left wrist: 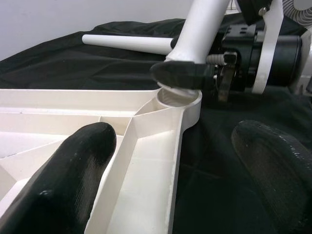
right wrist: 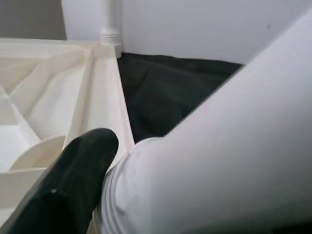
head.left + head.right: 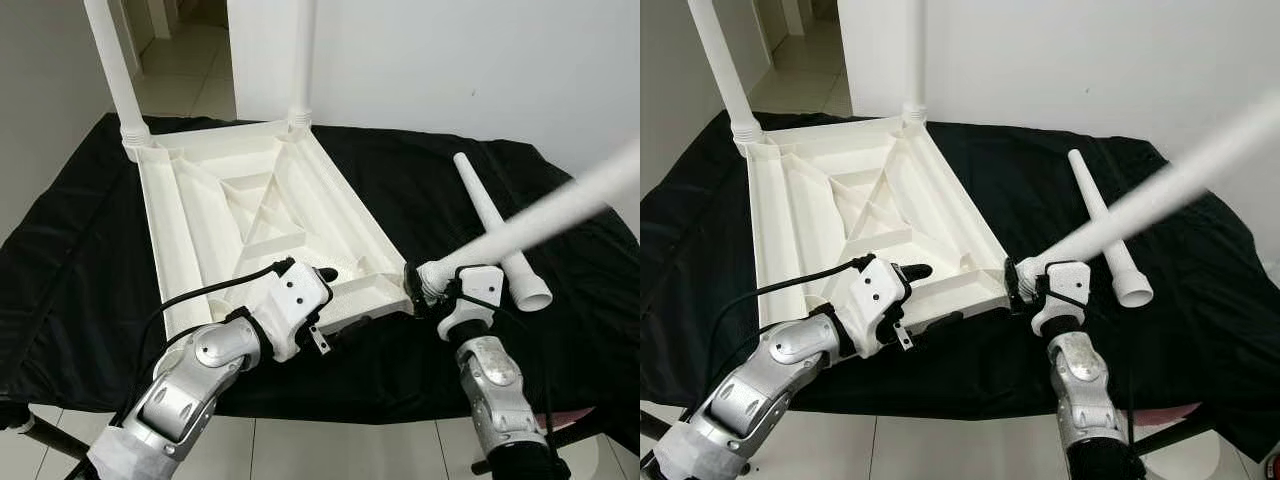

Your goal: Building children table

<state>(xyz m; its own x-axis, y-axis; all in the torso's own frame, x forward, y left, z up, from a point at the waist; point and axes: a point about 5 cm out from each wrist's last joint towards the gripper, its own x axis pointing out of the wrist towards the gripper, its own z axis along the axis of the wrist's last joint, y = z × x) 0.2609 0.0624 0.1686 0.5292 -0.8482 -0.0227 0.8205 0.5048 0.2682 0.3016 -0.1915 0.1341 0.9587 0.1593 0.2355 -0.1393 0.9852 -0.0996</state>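
Observation:
A white plastic table top lies upside down on a black cloth. White legs stand in its two far corners. My right gripper is shut on a third white leg, which slants up to the right. The leg's threaded end sits at the near right corner socket. My left gripper is open and straddles the top's near rim. One of its fingers is over the ribbed inside; the other is over the cloth. A fourth leg lies loose on the cloth at the right.
The cloth covers a low surface whose front edge runs just ahead of my arms, with tiled floor below. A white wall rises close behind, and a doorway opens at the back left.

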